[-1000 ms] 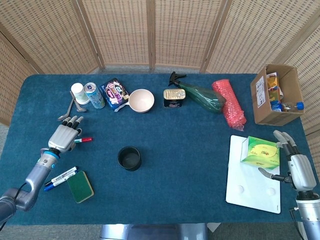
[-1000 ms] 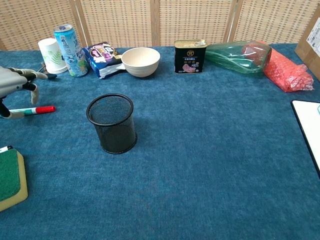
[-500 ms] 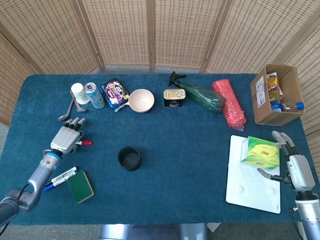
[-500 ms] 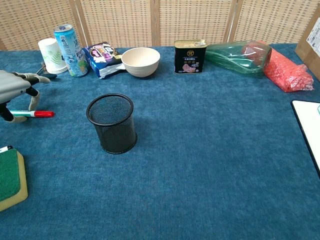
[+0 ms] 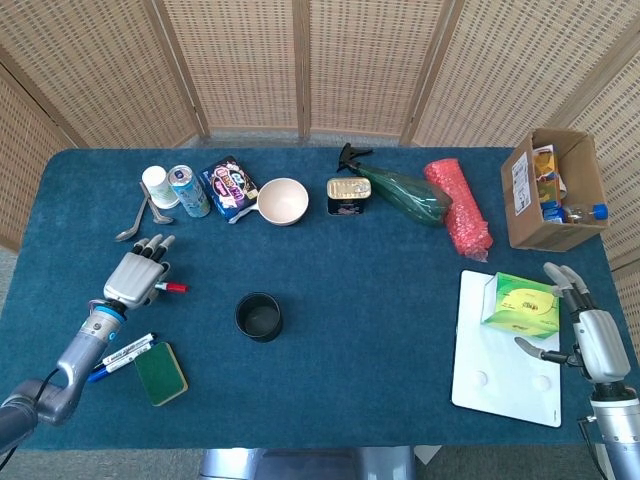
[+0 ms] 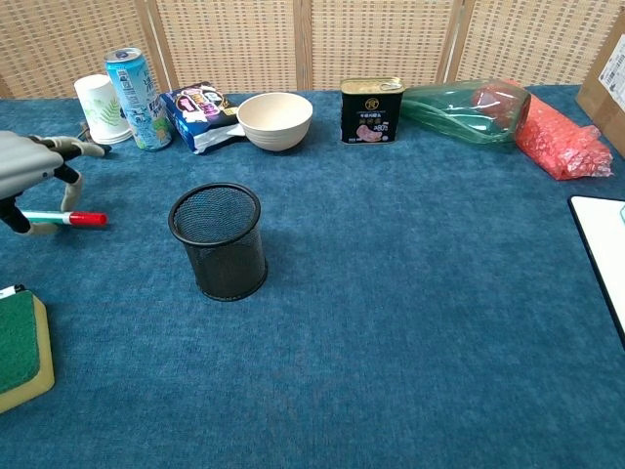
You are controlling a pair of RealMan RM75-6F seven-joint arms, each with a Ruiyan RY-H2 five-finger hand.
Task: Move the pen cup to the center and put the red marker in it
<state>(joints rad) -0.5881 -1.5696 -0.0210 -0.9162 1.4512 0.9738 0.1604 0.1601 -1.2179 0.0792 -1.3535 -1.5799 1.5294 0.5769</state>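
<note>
The black mesh pen cup stands upright left of the table's middle, with nothing in it. To its left lies the red marker, white-bodied, its red cap pointing at the cup. My left hand is over the marker's body, thumb and a curled finger closed around it low over the cloth. At the table's right edge my right hand hovers open and holds nothing. The chest view does not show that hand.
Two more markers and a green sponge lie near my left forearm. Along the back stand a paper cup, drink can, snack bag, bowl, tin, spray bottle and red wrap. A white board carries a green box.
My left hand has shifted slightly toward the table's near side, and the red marker moved along with it. The cup and my right hand stayed put.
</note>
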